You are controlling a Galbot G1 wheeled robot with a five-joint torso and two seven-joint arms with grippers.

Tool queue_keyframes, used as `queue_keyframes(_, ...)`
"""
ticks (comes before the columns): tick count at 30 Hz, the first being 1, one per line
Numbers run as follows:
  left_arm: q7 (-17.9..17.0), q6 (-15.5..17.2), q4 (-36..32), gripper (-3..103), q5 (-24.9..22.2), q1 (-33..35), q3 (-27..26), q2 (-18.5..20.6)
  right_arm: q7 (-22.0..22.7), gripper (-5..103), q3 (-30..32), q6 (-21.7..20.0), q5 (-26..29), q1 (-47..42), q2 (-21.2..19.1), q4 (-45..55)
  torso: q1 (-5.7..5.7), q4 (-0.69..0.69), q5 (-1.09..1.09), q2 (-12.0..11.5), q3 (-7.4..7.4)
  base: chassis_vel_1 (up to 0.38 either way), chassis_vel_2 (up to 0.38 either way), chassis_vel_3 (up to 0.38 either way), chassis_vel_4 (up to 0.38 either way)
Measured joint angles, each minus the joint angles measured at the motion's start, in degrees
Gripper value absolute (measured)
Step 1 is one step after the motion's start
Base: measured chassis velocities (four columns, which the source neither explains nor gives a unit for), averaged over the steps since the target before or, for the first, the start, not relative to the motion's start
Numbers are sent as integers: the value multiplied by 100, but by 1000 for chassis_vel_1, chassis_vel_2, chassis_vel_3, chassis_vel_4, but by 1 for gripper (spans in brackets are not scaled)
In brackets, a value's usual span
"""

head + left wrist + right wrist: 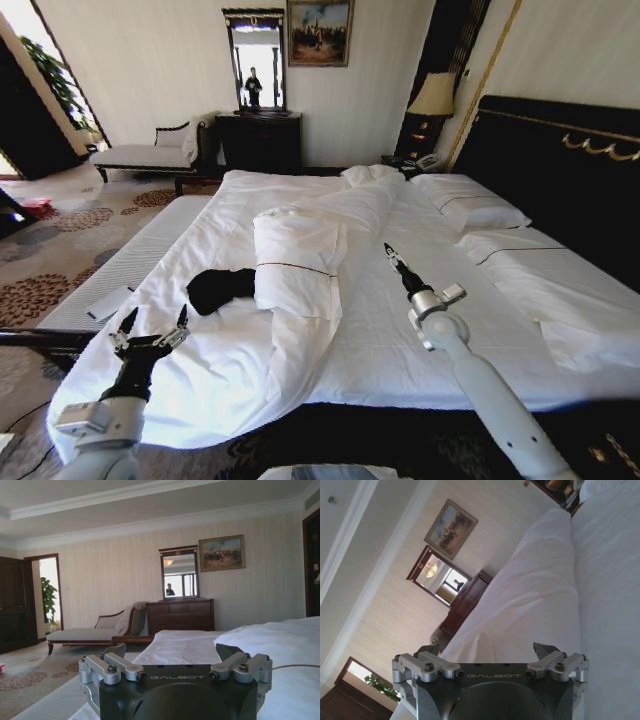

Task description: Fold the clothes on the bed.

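Black T-shirt (221,289) beyond open left hand (153,327); apart

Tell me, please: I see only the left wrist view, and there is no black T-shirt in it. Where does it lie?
Observer: The black T-shirt lies in a crumpled heap on the bed, against the folded white duvet and ahead of the left gripper.
Operator: And where is the right gripper?
Observer: It hangs open over the middle of the bed, on the other side of the duvet from the T-shirt.
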Motion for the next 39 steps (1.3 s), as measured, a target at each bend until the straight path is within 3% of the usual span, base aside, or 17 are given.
queue_keyframes(19, -32, -52, -76, 100, 33, 232, -298, -196, 76, 100, -1149, -614, 536, 1916, 849, -1750, -1, 1, -1, 0, -1, 0, 0, 0, 0)
queue_keyframes(27, -43, -119, -101, 100, 59, 258, -350, -299, 103, 100, -1453, -685, 327, 2222, 1337, -2247, -1, 2, 0, 0, -1, 0, 0, 0, 0)
queue_keyframes(39, -45, -185, 18, 100, 135, 213, -305, -364, -226, 100, -1738, -651, -44, 3019, 1582, -3207, -1, 1, 1, 1, -1, 0, 0, 0, 0)
